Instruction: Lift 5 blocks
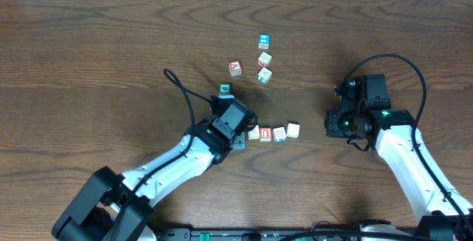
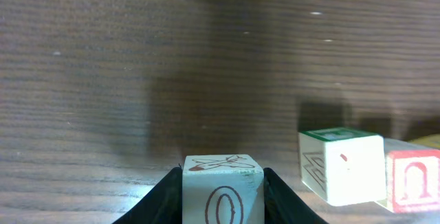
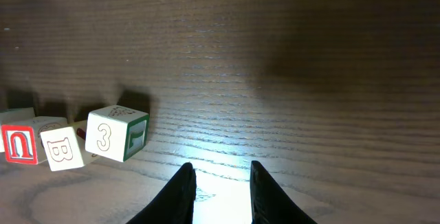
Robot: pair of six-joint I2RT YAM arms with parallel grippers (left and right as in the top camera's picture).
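One cream O block [image 2: 223, 198] is pinched in my left gripper [image 2: 223, 177], near the red U block [image 1: 266, 134], so it's set for lifting. Right gripper [image 3: 220, 186] sits well apart from that U block, jaws slightly spread, holding nothing.

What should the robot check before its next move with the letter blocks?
1. O block pinched between the left tool fingers: ok.
2. O block lifted clear of the table: cannot tell.
3. Green-edged block beside it not touching the left tool: ok.
4. Right tool empty, jaws apart: ok.
5. All five blocks gripped: not ok, the red-letter block lies loose on the table.
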